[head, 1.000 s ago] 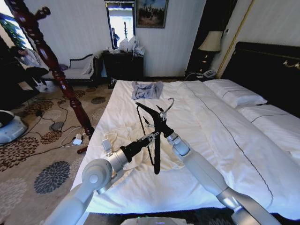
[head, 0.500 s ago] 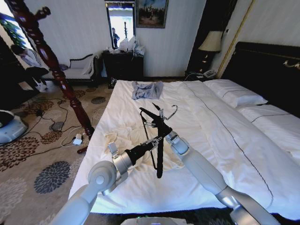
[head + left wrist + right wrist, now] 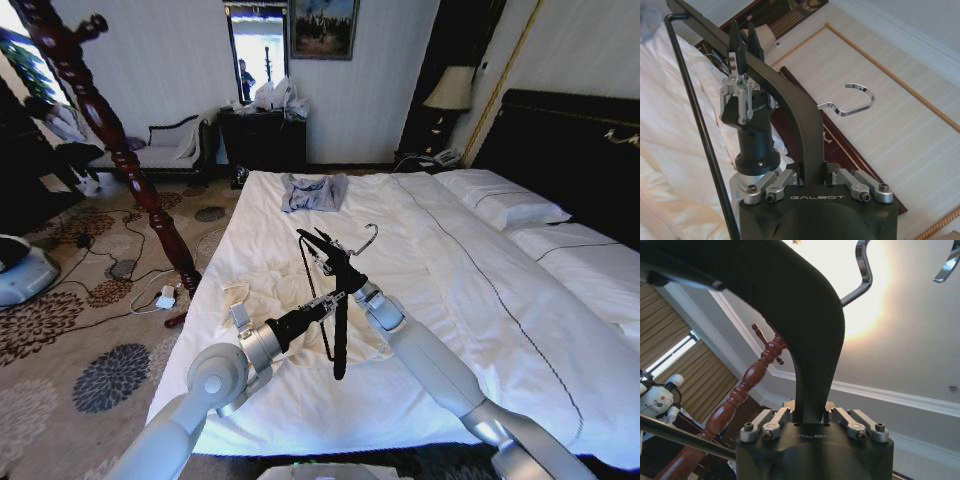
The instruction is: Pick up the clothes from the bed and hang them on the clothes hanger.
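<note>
Clothes hanger [image 3: 338, 300] in both grippers; clothes [image 3: 290, 305] seemingly half-hidden.

1. This is looking like a hotel-style bedroom: a wide bed [image 3: 470, 290] with white linen and a dark headboard [image 3: 570, 140] is lying beneath the right claw [image 3: 318, 243].
2. Beyond that claw, a bedside lamp [image 3: 450, 90], a framed picture [image 3: 322, 27] and a dark dresser [image 3: 262, 140] are standing along the far wall.
3. A patterned carpet [image 3: 90, 330] is spreading beside the bed.

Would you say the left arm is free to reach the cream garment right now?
Probably not: the left gripper is shut on the clothes hanger, as is the right gripper, above the clothes.
</note>
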Controlling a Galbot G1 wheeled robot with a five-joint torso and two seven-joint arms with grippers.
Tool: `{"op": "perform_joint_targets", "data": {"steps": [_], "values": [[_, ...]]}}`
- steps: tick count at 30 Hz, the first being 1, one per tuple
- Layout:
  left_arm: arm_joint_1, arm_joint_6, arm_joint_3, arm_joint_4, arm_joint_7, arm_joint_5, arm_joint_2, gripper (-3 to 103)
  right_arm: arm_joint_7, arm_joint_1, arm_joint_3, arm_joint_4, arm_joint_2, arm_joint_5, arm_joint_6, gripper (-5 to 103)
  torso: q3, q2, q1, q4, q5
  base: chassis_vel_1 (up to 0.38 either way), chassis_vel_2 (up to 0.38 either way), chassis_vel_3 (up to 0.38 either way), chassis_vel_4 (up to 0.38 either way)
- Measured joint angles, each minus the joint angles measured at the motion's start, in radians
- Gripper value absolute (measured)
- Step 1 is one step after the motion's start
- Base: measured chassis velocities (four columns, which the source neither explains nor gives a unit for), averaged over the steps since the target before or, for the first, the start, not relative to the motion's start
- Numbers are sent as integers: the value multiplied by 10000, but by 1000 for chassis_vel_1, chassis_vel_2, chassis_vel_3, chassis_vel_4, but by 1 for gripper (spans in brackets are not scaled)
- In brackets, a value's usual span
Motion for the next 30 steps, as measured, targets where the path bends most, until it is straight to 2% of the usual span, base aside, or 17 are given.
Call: {"op": "perform_joint_targets", "data": {"steps": [9,10,13,14,15,18,22,23,24,26,27,28,29,30], "values": [[-11,-9,21,41,-34,147,-28,24,25,-84,-10,187,-59,35,-101,24,0,1,0,-1,0,0,0,0,0],[-7,-15,25,40,-55,199,-35,21,29,-86,-10,187,-64,35,-114,24,0,0,0,0,0,0,0,0,0],[56,-67,27,-6,-202,593,-66,35,160,-92,12,84,-108,4,-175,24,0,0,0,1,0,0,0,0,0],[56,-67,27,-6,-202,593,-66,35,160,-92,12,84,-108,4,-175,24,0,0,0,1,0,0,0,0,0],[82,-66,27,-62,-241,739,-70,41,242,-92,34,17,-124,-18,-208,24,0,0,0,0,0,0,0,0,0],[147,-63,12,-182,-302,996,-69,46,419,-80,105,-107,-133,-54,-289,24,0,0,0,-1,1,0,0,0,0],[453,-58,-151,-572,-421,1515,50,68,1014,38,327,-379,-167,-217,-651,24,0,0,0,0,1,0,0,0,0],[453,-58,-151,-572,-421,1515,50,68,1014,38,327,-379,-167,-217,-651,24,0,0,0,0,1,0,0,0,0],[529,-58,-194,-653,-436,1665,85,68,1121,57,371,-417,-182,-276,-745,24,0,0,0,0,0,0,0,0,0],[781,-57,-424,-943,-622,2303,208,80,1502,89,517,-485,-322,-441,-1121,24,0,0,1,0,1,0,0,0,0],[781,-57,-424,-943,-622,2303,208,80,1502,89,517,-485,-322,-441,-1121,24,0,0,1,0,1,0,0,0,0],[848,-53,-521,-1000,-734,2545,250,85,1628,97,538,-486,-399,-496,-1272,24,0,0,0,0,2,0,0,0,0],[926,-40,-632,-1044,-855,2805,296,90,1781,106,547,-477,-501,-570,-1473,24,0,0,0,0,2,0,0,0,0],[1031,8,-785,-1081,-1050,3252,378,90,2031,115,547,-429,-682,-710,-1883,24,0,0,0,0,1,0,0,0,0]]}}
